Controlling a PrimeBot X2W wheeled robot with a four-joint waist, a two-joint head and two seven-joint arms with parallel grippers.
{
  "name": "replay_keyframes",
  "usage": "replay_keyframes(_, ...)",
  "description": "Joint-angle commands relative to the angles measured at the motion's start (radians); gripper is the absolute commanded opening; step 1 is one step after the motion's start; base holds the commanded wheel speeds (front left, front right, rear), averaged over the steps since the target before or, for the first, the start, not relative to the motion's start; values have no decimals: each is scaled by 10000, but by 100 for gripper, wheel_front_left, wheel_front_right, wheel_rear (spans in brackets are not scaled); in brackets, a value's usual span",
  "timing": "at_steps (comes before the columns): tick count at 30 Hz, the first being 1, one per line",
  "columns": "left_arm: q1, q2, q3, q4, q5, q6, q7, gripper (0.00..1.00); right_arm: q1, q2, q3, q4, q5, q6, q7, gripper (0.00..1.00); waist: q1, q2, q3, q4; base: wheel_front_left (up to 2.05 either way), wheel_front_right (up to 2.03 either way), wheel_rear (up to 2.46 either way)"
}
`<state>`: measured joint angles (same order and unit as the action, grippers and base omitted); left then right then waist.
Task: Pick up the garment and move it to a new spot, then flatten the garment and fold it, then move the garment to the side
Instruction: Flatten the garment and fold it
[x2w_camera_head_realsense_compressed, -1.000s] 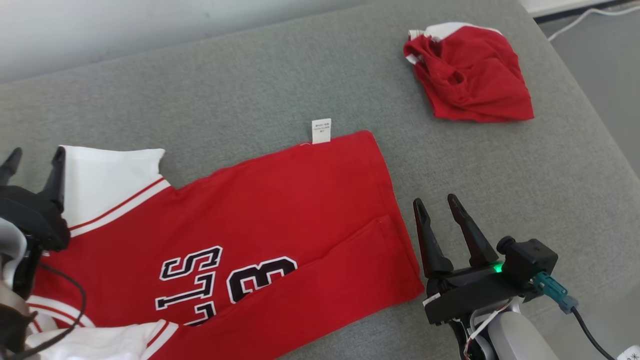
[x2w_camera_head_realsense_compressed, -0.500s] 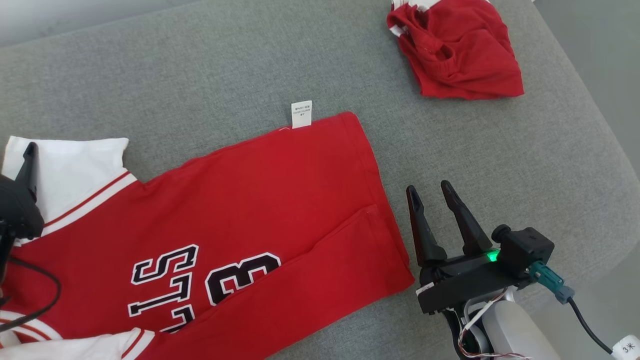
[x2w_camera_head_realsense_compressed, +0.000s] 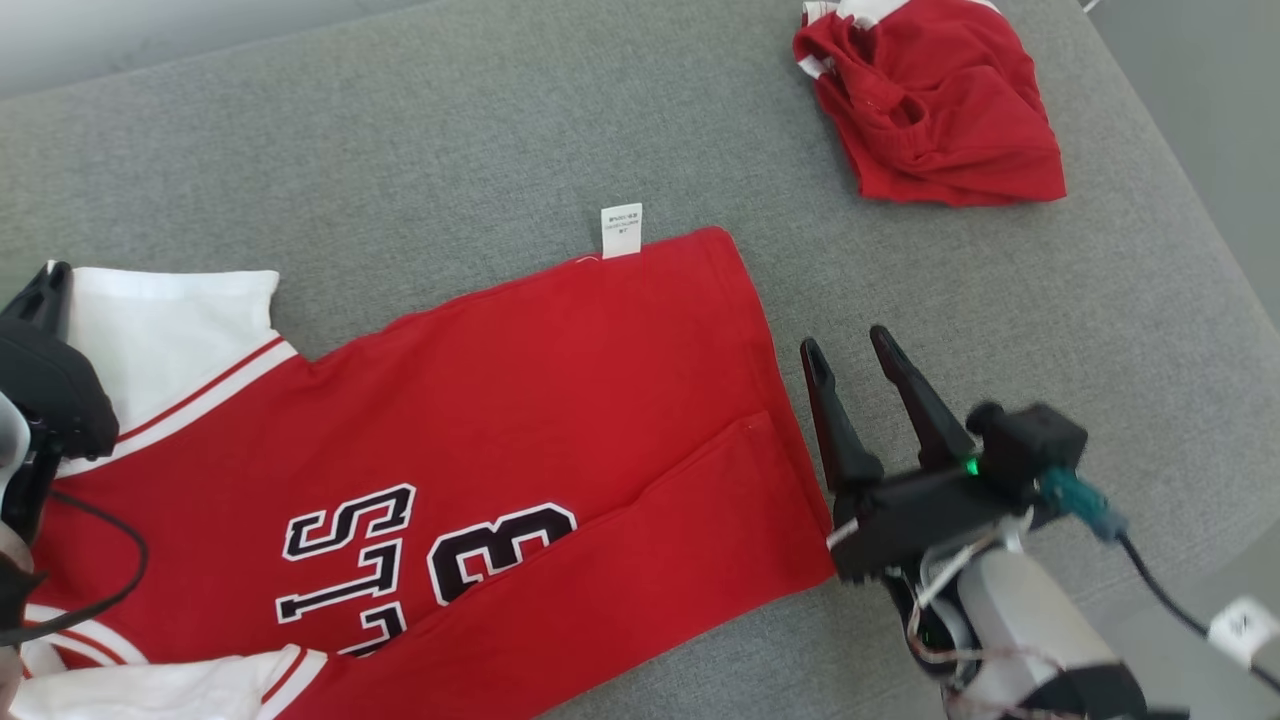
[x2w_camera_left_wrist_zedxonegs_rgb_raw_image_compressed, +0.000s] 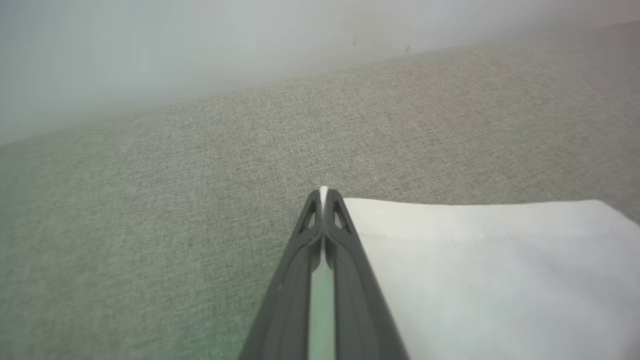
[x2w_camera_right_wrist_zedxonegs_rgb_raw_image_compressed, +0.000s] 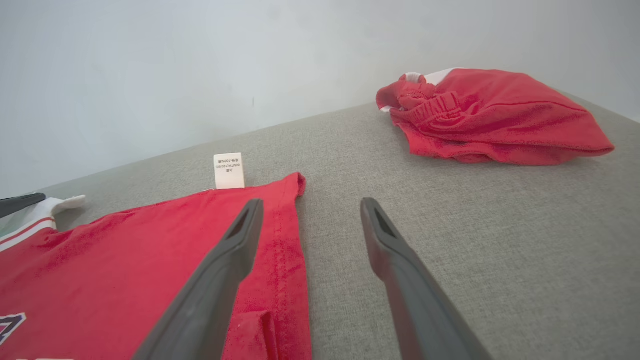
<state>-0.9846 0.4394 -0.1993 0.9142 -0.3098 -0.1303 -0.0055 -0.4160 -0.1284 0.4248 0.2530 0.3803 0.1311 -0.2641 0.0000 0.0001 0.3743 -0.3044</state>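
The garment (x2w_camera_head_realsense_compressed: 560, 400) is a red jersey with white sleeves and black lettering, lying spread out on the grey padded surface (x2w_camera_head_realsense_compressed: 450, 130). My left gripper (x2w_camera_head_realsense_compressed: 48, 282) is at the far edge of its white sleeve (x2w_camera_left_wrist_zedxonegs_rgb_raw_image_compressed: 475, 260). In the left wrist view the left gripper (x2w_camera_left_wrist_zedxonegs_rgb_raw_image_compressed: 324, 193) is shut, with a sliver of white cloth pinched between the tips. My right gripper (x2w_camera_head_realsense_compressed: 845, 343) stands open just right of the jersey's hem. In the right wrist view the right gripper (x2w_camera_right_wrist_zedxonegs_rgb_raw_image_compressed: 311, 202) has its left finger over the garment's (x2w_camera_right_wrist_zedxonegs_rgb_raw_image_compressed: 150, 250) hem edge and its right finger over bare surface.
A crumpled red garment with white trim (x2w_camera_head_realsense_compressed: 940, 110) lies at the far right of the surface, also seen as a red bundle (x2w_camera_right_wrist_zedxonegs_rgb_raw_image_compressed: 480, 115). A white care label (x2w_camera_head_realsense_compressed: 621, 230) sticks out from the jersey's far edge. The surface's right edge drops away beyond the right arm.
The left gripper's fingers have closed onto the edge of the white sleeve. The right gripper has edged forward beside the hem. The head view has shifted slightly.
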Motion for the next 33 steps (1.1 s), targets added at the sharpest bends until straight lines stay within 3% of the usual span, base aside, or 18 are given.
replay_keyframes(1, -59, 2, -111, 37, -86, 8, -81, 0, -379, -108, 120, 320, 119, -7, 50, 100, 0, -1, -128, 115, 0, 0, 0)
replay_keyframes(18, -295, -120, -1246, -363, -825, 6, -528, 0, -4744, 417, 466, 5130, 1442, -7, 2145, 100, 0, -1, -48, 760, 0, 0, 0)
replay_keyframes(27, -542, -360, -1628, -431, -1055, 5, -709, 0, -5982, 656, 658, 7451, 1564, -7, 2002, 98, 0, -1, 144, 1066, 0, 0, 0)
replay_keyframes(28, -574, -392, -1666, -432, -1081, 5, -729, 0, -6050, 679, 681, 7667, 1585, -7, 2003, 86, 0, -1, 170, 1095, 0, 0, 0)
replay_keyframes(29, -598, -400, -1697, -421, -1100, 5, -753, 0, -6096, 702, 733, 7852, 1585, -7, 1963, 55, 0, -1, 192, 1115, 0, 0, 0)
replay_keyframes(30, -636, -431, -1739, -430, -1118, 5, -779, 0, -6167, 715, 754, 7994, 1622, -7, 1880, 46, 0, -1, 222, 1147, 0, 0, 0)
replay_keyframes(32, -668, -447, -1771, -428, -1116, 5, -786, 0, -6259, 721, 771, 8117, 1640, -7, 1762, 40, 0, -1, 250, 1172, 0, 0, 0)
replay_keyframes(33, -688, -460, -1806, -424, -1127, 5, -802, 0, -6351, 720, 794, 8262, 1582, -7, 1615, 0, 0, -1, 273, 1193, 0, 0, 0)
